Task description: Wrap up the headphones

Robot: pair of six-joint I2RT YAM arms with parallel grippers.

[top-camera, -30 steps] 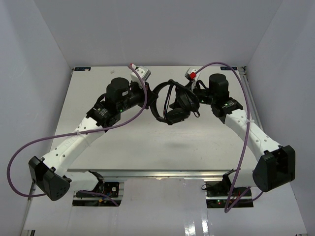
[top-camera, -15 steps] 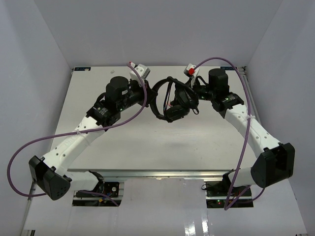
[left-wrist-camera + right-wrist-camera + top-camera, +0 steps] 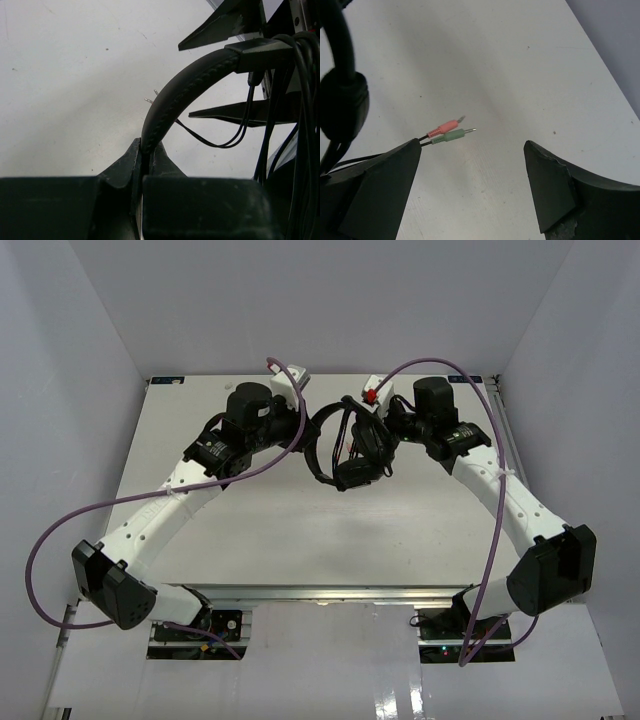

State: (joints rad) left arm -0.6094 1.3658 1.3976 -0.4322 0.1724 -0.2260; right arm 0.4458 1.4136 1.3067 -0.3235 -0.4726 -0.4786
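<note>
Our left fingers pinch the stiff headband of the headphones over the far middle of the table. Our right fingers stand wide, empty. The cord looks limp and light, best taken near its plugs.

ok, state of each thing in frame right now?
headphones: headband clamped in the left jaws.
cord: hanging slack in strands.
plugs: loose, not gripped.
left gripper: shut on headband.
right gripper: open, holding nothing.
</note>
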